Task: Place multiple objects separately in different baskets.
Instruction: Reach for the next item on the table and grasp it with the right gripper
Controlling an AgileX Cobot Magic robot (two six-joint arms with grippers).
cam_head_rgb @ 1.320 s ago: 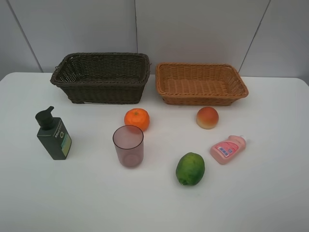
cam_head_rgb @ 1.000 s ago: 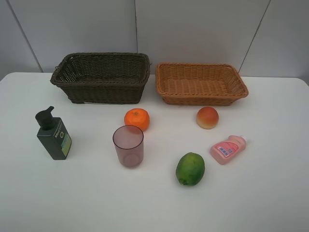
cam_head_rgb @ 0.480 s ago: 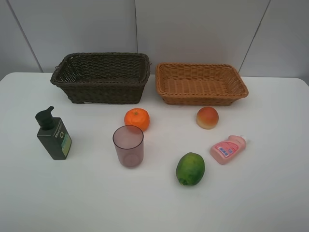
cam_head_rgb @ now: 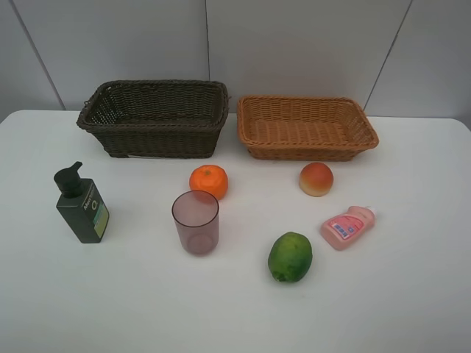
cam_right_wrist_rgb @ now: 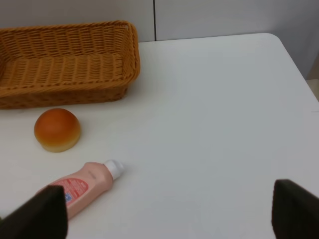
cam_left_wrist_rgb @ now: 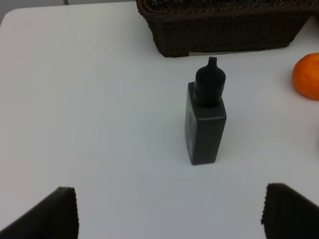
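nothing's in the baskets. the dark basket (cam_head_rgb: 158,143) and tan basket (cam_head_rgb: 305,153) sit side by side at the back of the table (cam_head_rgb: 412,294), and all six items are out on the white top in front of them.

the left gripper (cam_left_wrist_rgb: 169,214) is spread wide with nothing in it. the pump bottle (cam_left_wrist_rgb: 204,122) stands upright out ahead of its fingers (cam_left_wrist_rgb: 50,214), roughly in line with the gap and well clear of both. the tangerine (cam_head_rgb: 208,181) is just behind the cup (cam_head_rgb: 196,222).

the right gripper (cam_right_wrist_rgb: 167,214) is wide apart too and holds nothing. the pink bottle (cam_right_wrist_rgb: 82,188) lies on its side with its base end right by one finger (cam_right_wrist_rgb: 42,216) and its cap pointing away. can't tell if they touch. the peach (cam_right_wrist_rgb: 57,129) is further out, near the tan basket. the lime (cam_head_rgb: 290,257) sits nearest the front edge, between the cup and pink bottle.

neither arm shows in the high view.
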